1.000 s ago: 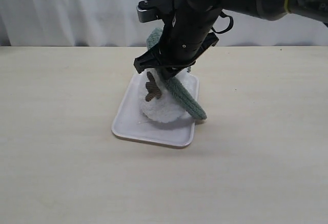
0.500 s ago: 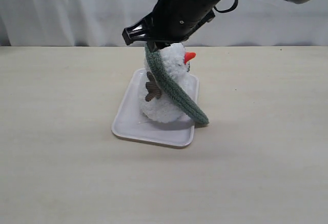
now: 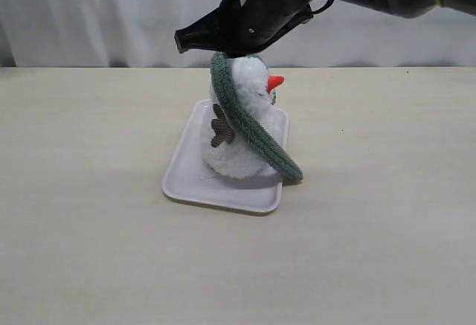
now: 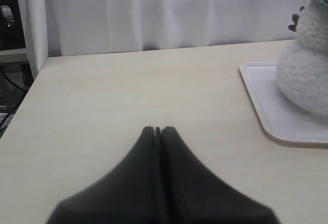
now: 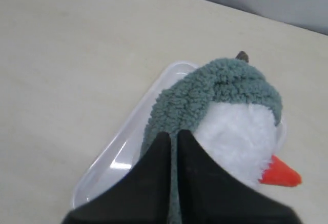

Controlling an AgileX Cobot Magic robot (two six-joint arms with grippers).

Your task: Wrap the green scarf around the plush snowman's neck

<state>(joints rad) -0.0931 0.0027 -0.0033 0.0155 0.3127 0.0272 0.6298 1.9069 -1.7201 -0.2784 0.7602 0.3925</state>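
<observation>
The plush snowman (image 3: 236, 154) stands upright on a white tray (image 3: 186, 176), its orange nose (image 3: 275, 82) pointing right. The green scarf (image 3: 249, 128) loops around the back of its head and runs slanting down across the body, with one end at the tray's front right edge. It sits above the neck, not around it. My right gripper (image 3: 227, 48) hovers just above the head, shut, with nothing visibly clamped. In the right wrist view its tips (image 5: 174, 134) stand over the scarf (image 5: 225, 80) and the white head (image 5: 236, 137). My left gripper (image 4: 158, 129) is shut and empty over bare table, well away from the snowman (image 4: 305, 80).
The tray (image 4: 266, 111) lies on a pale wooden table, and its rim (image 5: 128, 147) also shows under the right gripper. A white curtain hangs behind. The table's edge is visible in the left wrist view, with dark equipment beyond it.
My right gripper has risen from in front of the snowman to above its head and closed. The scarf has been left looped around the back of the head, and the face is now uncovered.
</observation>
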